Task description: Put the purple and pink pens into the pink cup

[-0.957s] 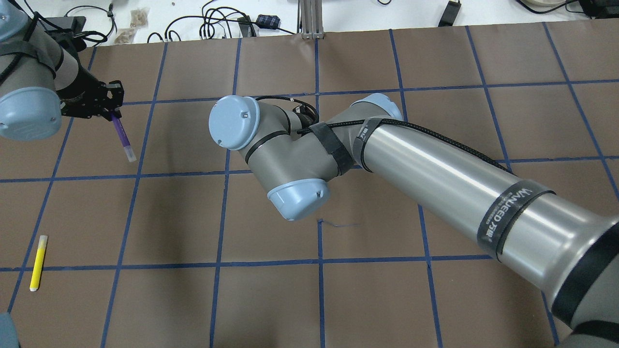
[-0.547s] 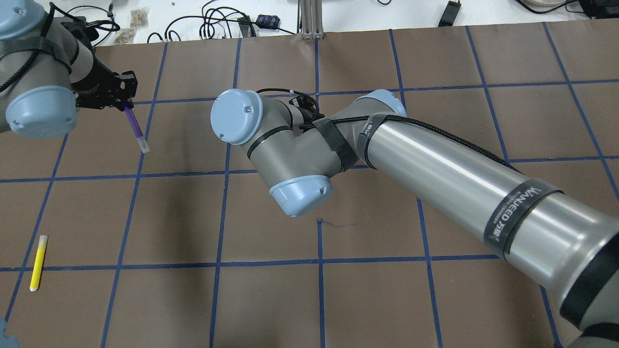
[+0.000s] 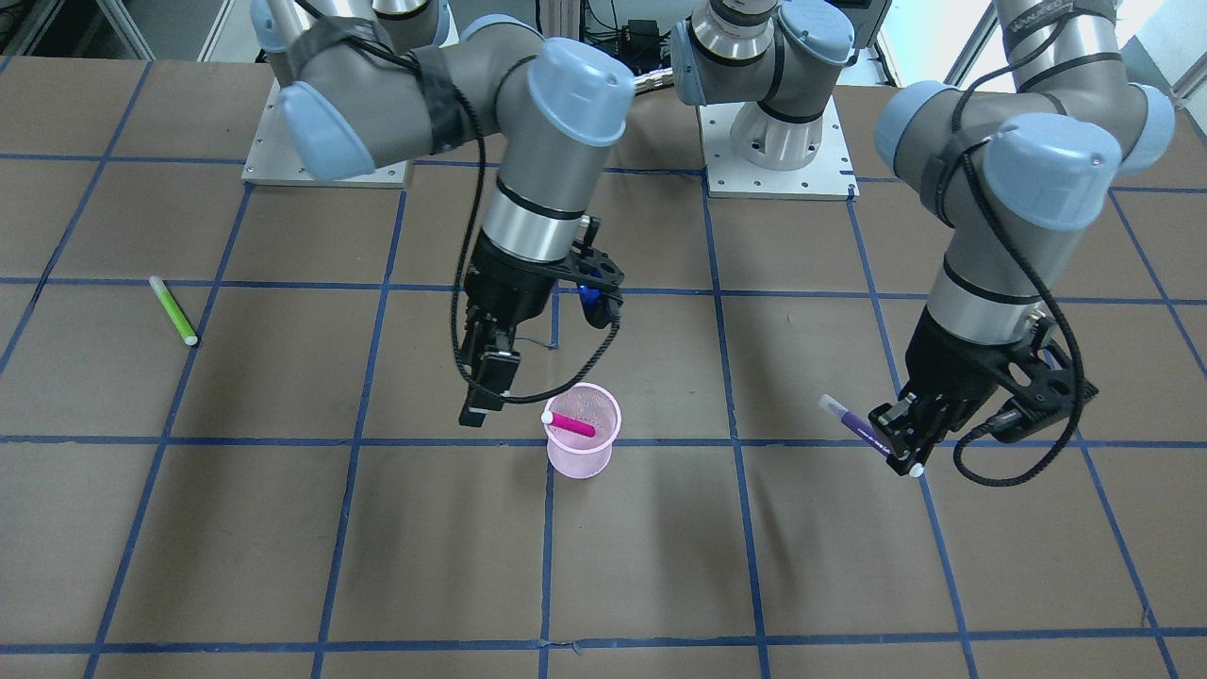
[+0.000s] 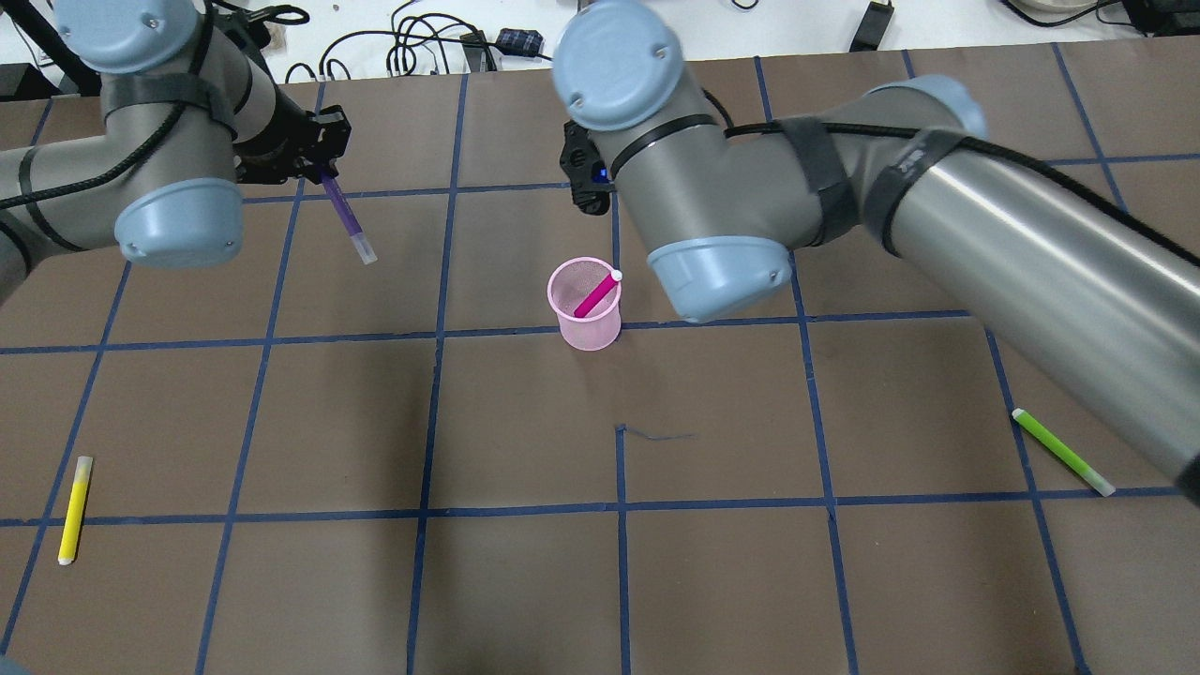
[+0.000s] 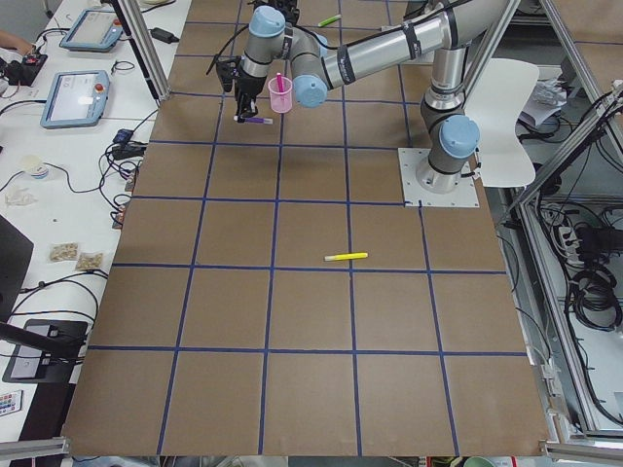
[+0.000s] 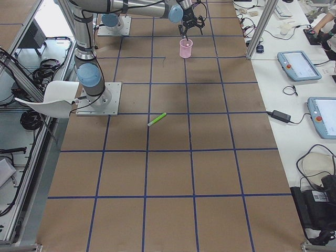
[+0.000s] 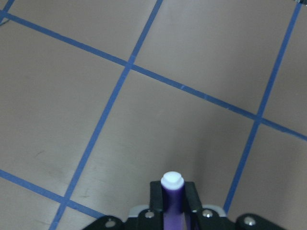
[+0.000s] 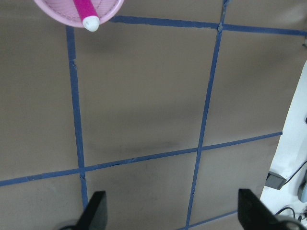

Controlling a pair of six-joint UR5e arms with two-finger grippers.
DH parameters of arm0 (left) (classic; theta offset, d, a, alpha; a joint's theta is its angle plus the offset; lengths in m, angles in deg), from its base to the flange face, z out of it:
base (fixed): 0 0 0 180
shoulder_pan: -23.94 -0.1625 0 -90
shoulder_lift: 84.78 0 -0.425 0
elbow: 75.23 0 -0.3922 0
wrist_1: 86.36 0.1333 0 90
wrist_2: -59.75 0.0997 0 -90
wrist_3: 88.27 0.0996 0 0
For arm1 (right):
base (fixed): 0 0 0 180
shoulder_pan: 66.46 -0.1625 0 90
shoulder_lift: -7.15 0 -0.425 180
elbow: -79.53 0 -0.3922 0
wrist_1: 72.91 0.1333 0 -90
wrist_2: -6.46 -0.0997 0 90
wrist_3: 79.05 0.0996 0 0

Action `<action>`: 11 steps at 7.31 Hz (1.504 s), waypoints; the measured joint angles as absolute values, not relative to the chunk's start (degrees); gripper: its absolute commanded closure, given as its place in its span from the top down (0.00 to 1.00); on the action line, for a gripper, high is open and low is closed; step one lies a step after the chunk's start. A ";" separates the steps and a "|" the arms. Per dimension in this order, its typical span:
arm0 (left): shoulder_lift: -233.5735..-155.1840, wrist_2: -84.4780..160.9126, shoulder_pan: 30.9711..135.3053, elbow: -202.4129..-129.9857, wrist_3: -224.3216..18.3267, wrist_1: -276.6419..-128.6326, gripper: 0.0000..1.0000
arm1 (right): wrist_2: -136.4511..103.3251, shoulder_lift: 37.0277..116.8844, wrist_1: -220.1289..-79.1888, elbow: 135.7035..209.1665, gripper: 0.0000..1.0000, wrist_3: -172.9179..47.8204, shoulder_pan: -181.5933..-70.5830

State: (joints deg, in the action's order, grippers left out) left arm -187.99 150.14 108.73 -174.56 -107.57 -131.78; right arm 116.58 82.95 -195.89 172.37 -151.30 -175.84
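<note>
Brown table (image 4: 525,581), pink pen (image 4: 594,297) seemingly leaning in cup (image 4: 589,333)

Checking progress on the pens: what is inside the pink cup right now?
Only the pink pen leans inside the pink cup, white end above the rim. Its lower tip, deep inside, cannot be made out. The purple pen is outside, held by the left gripper.

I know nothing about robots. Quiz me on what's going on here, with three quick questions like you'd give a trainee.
1. True or false: the pink pen is already in the pink cup.
2. Which arm holds the purple pen: A left, B right?
3. How many pens lie flat on the table?
Key: 1 true; 2 A; 3 two, the yellow pen and the green pen.
</note>
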 measured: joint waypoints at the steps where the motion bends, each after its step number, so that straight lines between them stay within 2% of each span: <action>1: -188.09 150.14 111.48 -174.58 -111.04 -130.32 0.00 | 112.14 85.89 -192.12 172.46 0.85 -151.30 -171.59; 3: -188.44 150.61 116.81 -174.63 -117.50 -128.74 0.00 | 107.20 91.80 -184.22 172.64 0.92 -148.64 -164.49; 5: -189.27 155.91 123.32 -174.88 -121.09 -127.03 0.00 | 103.09 94.58 -180.25 173.05 1.00 -134.93 -161.10; 8: -191.69 160.61 129.44 -175.37 -126.20 -122.37 0.00 | 100.31 95.92 -178.21 173.26 1.00 -101.60 -160.79; 11: -194.16 161.06 131.95 -176.08 -128.48 -117.40 0.00 | 99.77 96.66 -172.21 172.63 1.00 -78.79 -160.80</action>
State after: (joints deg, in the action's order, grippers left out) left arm -194.16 161.06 131.95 -176.08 -128.48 -117.40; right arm 99.77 96.66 -172.21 172.63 -78.79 -160.80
